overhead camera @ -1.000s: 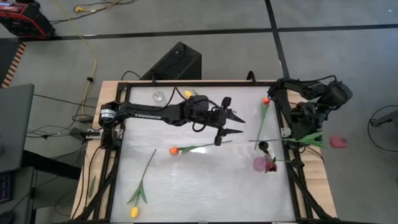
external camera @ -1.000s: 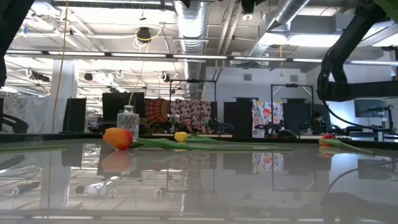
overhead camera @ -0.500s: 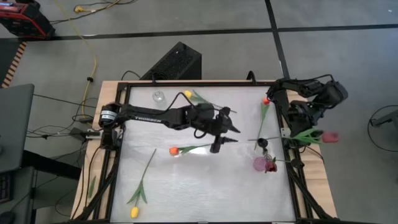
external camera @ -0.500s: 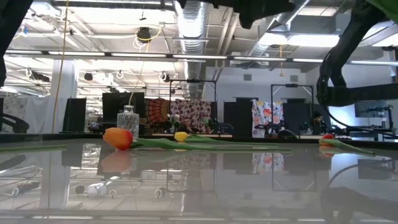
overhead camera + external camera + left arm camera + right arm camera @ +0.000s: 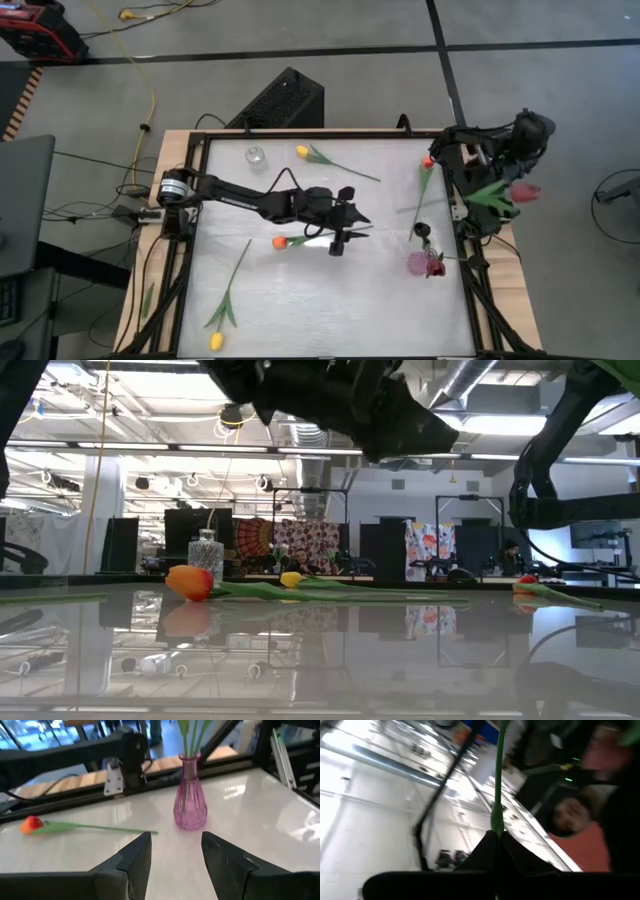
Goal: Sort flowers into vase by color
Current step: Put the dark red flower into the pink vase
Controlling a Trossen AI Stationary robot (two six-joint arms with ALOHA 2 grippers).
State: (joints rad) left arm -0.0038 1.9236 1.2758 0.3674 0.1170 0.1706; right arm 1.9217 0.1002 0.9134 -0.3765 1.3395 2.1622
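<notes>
1. The left gripper point(image 5: 341, 232) hangs over the middle of the table point(image 5: 300, 310), fingers spread with nothing between them — right above the stem of the orange tulip point(image 5: 281, 242).
2. That tulip lies flat, head toward the left arm's base, stem running off toward the right side of the table and passing under the gripper. So its long axis runs across the table, side to side, and I'd judge the fingers need to straddle it crosswise as they come down.
3. The left arm is plainly the nearer one for this flower.
4. The right gripper point(image 5: 496, 832) is up off the table's right edge, pressed together on the green stem of a pink tulip point(image 5: 524, 189) — carried in the air, head out past the frame.
5. The pink vase point(image 5: 189, 802) stands near the right edge with stems already in it; a clear vase point(image 5: 256, 155) sits in the far left corner.
6. Other tulips lie loose: a yellow one point(image 5: 303, 152) near the clear vase, another yellow point(image 5: 215, 341) at the near left, a red-orange one point(image 5: 428, 161) by the right rail.
</notes>
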